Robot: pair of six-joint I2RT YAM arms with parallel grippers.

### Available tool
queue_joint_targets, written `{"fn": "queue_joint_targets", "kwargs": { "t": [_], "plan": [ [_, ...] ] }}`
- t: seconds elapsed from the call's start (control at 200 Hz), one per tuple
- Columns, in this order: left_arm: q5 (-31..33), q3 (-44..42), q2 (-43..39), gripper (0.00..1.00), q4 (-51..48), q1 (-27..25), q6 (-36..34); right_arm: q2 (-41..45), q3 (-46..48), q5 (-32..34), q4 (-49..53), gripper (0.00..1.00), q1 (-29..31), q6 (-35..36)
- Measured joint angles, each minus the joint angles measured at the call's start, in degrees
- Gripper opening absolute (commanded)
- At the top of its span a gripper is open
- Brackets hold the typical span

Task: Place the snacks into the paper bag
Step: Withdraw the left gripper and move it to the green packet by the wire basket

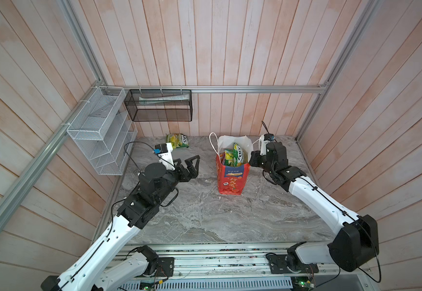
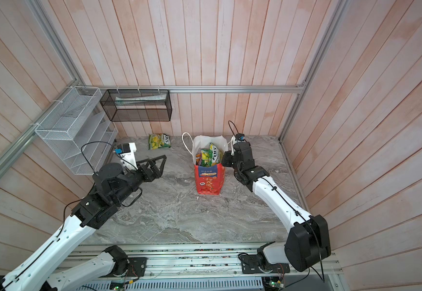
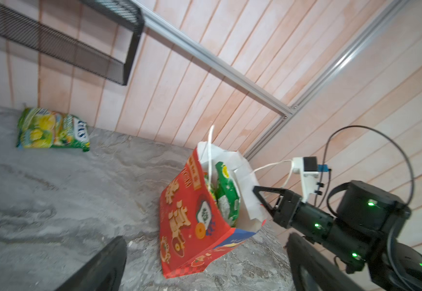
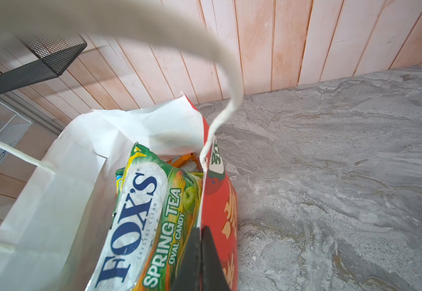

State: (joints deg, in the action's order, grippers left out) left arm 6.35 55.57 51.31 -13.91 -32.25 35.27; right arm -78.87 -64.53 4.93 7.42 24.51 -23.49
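Green packet (image 4: 139, 214) reading "FOX'S SPRING TEA OVAL CANDY" sits in the paper bag (image 4: 61, 191); right pincer (image 4: 200, 233) pinches the bag's rim, left pincer (image 1: 189, 162) gapes wide, empty.

Right gripper (image 4: 201, 234) is clamped on the paper bag (image 4: 61, 191) by its red wall, one finger inside, one out. Green FOX'S Spring Tea packet (image 4: 139, 216) sticks up in the bag, orange packet (image 4: 183, 161) peeking out beside it. White cord handle (image 4: 230, 83) loops overhead.
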Motion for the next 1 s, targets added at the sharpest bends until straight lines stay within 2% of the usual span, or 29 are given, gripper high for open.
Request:
{"fn": "queue_joint_targets", "kwargs": {
  "t": [0.155,0.27,0.435,0.665,0.83,1.0],
  "plan": [
    [-3.43,-9.55,1.55,1.00,4.28,10.03,6.38,0.00,0.00,0.02,0.00,0.00,0.00,0.00],
    [-7.48,-12.17,9.01,1.00,7.76,16.41,9.88,0.00,0.00,0.02,0.00,0.00,0.04,0.00],
    [-12.11,-10.97,22.91,1.00,12.85,21.73,12.68,0.00,0.00,0.11,-0.02,0.00,0.09,0.00],
    [-16.87,0.20,42.21,0.97,15.87,27.02,15.02,-0.04,0.00,0.13,-0.04,0.00,0.11,0.02],
    [-18.05,12.17,53.13,0.92,15.41,28.52,15.23,-0.22,0.00,0.17,-0.15,0.00,0.15,0.24],
    [-17.92,24.57,64.61,0.92,12.33,29.35,14.78,-0.26,0.00,0.44,-0.17,0.00,0.26,0.83]
  ]
}}
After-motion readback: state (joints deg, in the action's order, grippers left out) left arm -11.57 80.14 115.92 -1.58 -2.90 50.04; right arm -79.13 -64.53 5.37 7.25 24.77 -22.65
